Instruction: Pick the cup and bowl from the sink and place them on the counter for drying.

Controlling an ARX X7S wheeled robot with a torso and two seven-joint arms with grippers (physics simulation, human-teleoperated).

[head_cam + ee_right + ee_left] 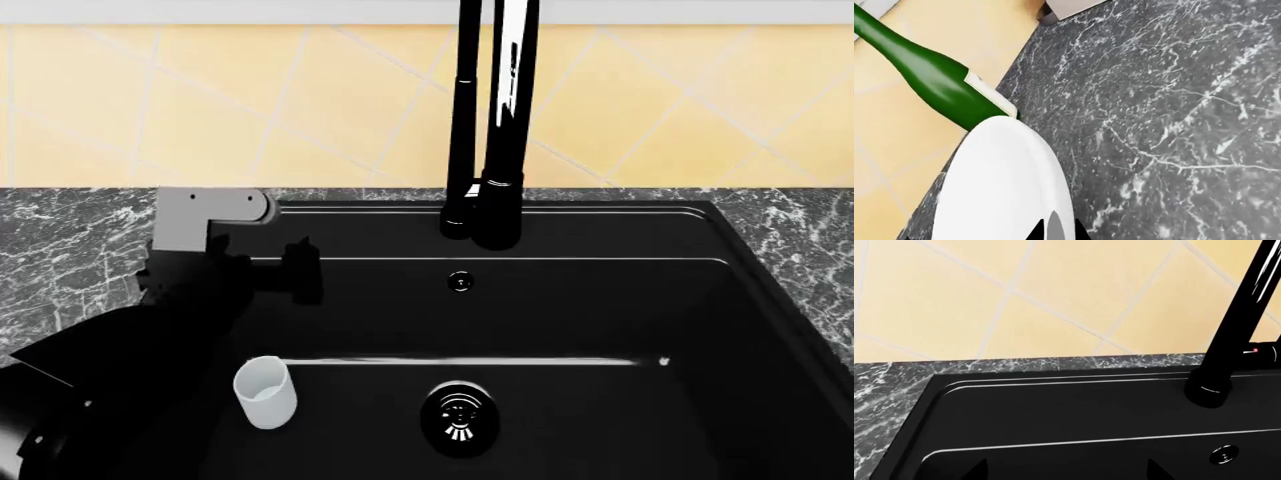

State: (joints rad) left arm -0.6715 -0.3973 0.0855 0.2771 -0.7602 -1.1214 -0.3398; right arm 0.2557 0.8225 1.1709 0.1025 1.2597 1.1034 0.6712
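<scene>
The white cup [264, 392] stands upright on the floor of the black sink [601, 300], left of the round drain [459, 418]. My left gripper [300, 270] hovers above the sink's back left part, higher than the cup and behind it. Its fingers [977, 470] are wide apart and hold nothing, so the left gripper [1066, 471] is open. In the right wrist view the white bowl [1001, 185] is over the marble counter [1174, 100], with my right gripper [1056, 231] shut on its rim. Whether the bowl rests on the counter cannot be told.
A tall black faucet [494, 130] rises at the sink's back rim, with an overflow hole [461, 281] below it. A green bottle [927, 75] stands right behind the bowl, against the yellow tiled wall [894, 150]. A pale object [1067, 7] sits further along the counter.
</scene>
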